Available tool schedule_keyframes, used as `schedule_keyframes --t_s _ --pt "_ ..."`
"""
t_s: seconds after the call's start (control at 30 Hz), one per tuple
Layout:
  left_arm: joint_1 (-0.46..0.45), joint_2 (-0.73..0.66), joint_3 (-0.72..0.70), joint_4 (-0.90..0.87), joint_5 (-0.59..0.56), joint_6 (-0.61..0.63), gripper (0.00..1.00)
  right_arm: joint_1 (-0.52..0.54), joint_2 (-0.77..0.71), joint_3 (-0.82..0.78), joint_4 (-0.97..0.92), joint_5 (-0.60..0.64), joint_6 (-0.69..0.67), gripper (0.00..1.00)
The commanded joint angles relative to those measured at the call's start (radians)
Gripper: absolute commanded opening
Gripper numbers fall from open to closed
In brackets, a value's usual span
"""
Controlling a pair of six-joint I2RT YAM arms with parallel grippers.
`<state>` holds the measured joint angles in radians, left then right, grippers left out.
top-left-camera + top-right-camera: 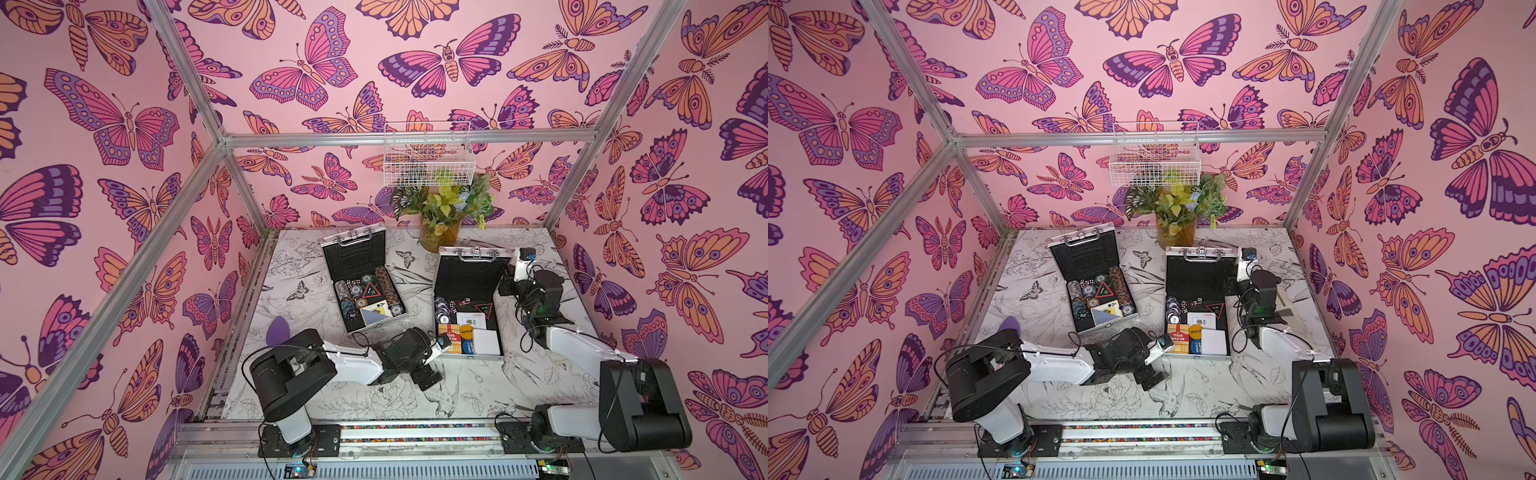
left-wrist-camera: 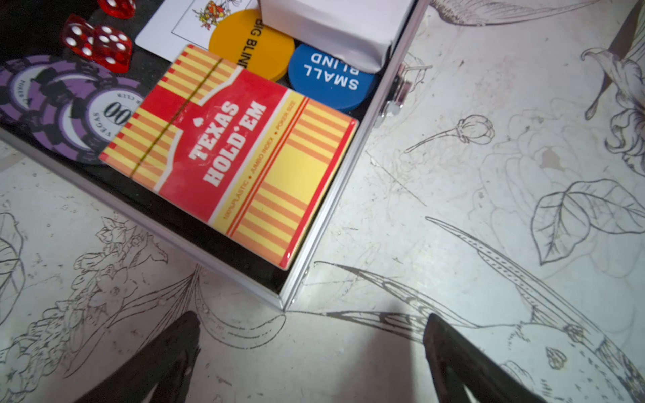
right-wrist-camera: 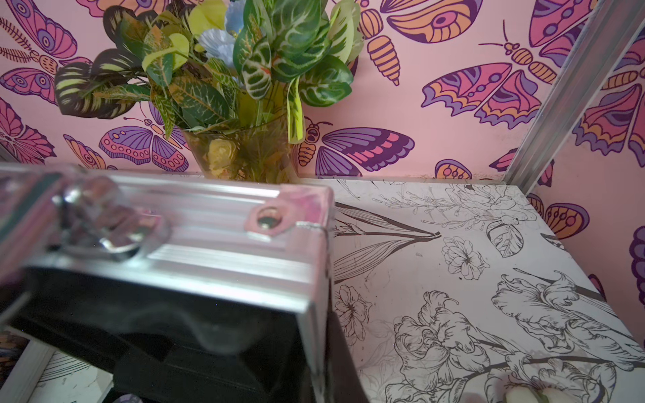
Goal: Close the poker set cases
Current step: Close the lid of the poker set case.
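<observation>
In a top view both cases are open: left case point(image 1: 353, 254) just left of the tabletop's middle, right case point(image 1: 473, 355) mid-right, and the right claw point(image 1: 504, 286) pinched closed at the side of its lid point(image 1: 467, 276). Left wrist view: left claw point(image 2: 314, 352) spread wide, just off that case's front corner. Right wrist view: the lid point(image 3: 209, 223) is standing up, so it still has to be tipped down.

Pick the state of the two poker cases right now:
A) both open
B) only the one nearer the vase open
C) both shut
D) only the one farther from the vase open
A: the left case and the right case both stand open with their insides exposed in both top views.
</observation>
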<state>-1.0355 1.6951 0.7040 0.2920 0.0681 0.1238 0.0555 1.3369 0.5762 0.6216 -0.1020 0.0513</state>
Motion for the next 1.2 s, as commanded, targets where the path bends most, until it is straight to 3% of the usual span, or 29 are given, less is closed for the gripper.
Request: schedule_keyframes --t_s 0.0,0.37,0.63,1.17 --pt "-0.009 0.018 0.020 0.008 -0.061 0.016 1.00 -0.001 -0.025 0.003 0.012 -0.022 0.041 0.00" --pt "-0.012 0.074 0.062 0.038 -0.277 0.043 1.00 0.000 -0.030 0.013 -0.023 -0.124 0.062 0.00" --pt "-0.007 0.115 0.107 0.013 -0.373 -0.011 1.00 0.016 -0.025 0.023 -0.048 -0.167 0.077 0.00" --pt "0.129 0.133 0.137 -0.063 -0.433 -0.093 1.00 0.103 0.106 0.120 -0.013 -0.190 0.108 0.00"
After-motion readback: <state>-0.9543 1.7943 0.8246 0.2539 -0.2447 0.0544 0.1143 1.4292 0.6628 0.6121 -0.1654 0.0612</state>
